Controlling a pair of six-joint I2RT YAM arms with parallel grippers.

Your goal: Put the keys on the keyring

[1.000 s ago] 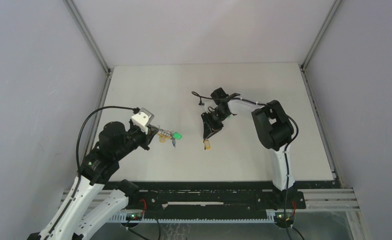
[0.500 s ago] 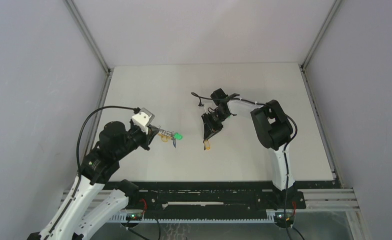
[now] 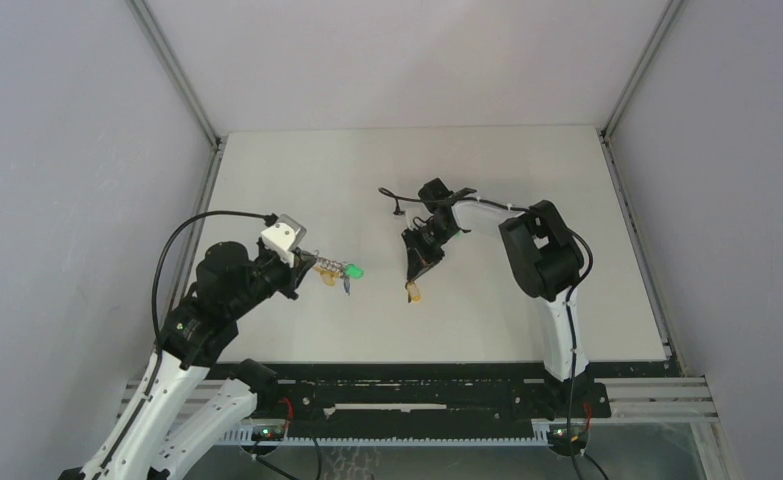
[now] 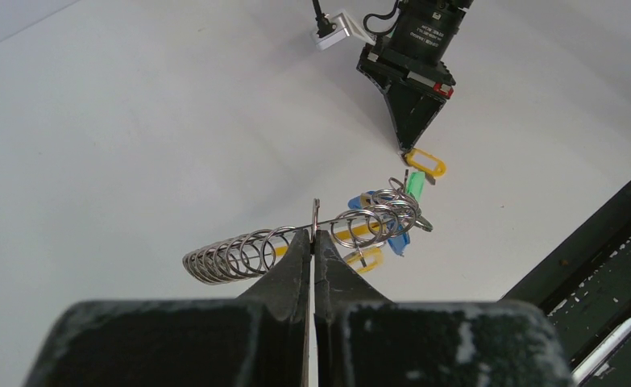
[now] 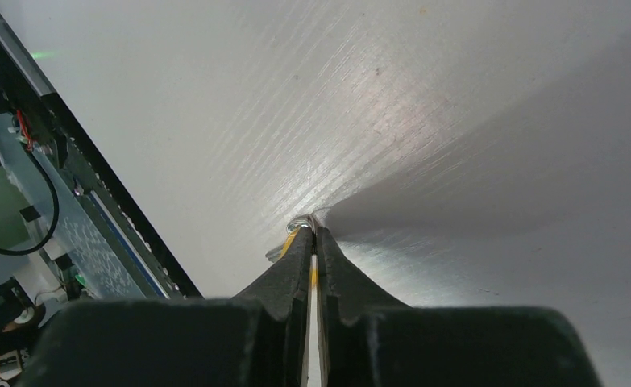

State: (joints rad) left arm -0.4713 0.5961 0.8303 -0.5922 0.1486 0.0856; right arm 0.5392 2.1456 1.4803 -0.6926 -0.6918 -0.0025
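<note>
My left gripper [image 3: 308, 264] is shut on the thin wire of the keyring [image 4: 296, 246], a yellow band threaded with several silver rings, held above the table. A green key [image 4: 413, 184], a blue key [image 4: 396, 242] and an orange-tan key [image 4: 366, 260] hang bunched at the keyring's far end [image 3: 345, 271]. My right gripper [image 3: 412, 281] points down and is shut on another orange-tan key [image 3: 414, 292], which also shows in the left wrist view [image 4: 425, 162]. In the right wrist view that key [image 5: 294, 239] peeks out at my right gripper's fingertips [image 5: 313, 232], close to the table.
The white table [image 3: 527, 170] stretches behind and to the right. A black rail [image 3: 427, 385] runs along the near edge. Grey walls stand on the left, right and back. The right arm's cable [image 3: 397, 195] loops near its wrist.
Almost nothing; my right gripper has closed on its key while my left gripper keeps its hold in place.
</note>
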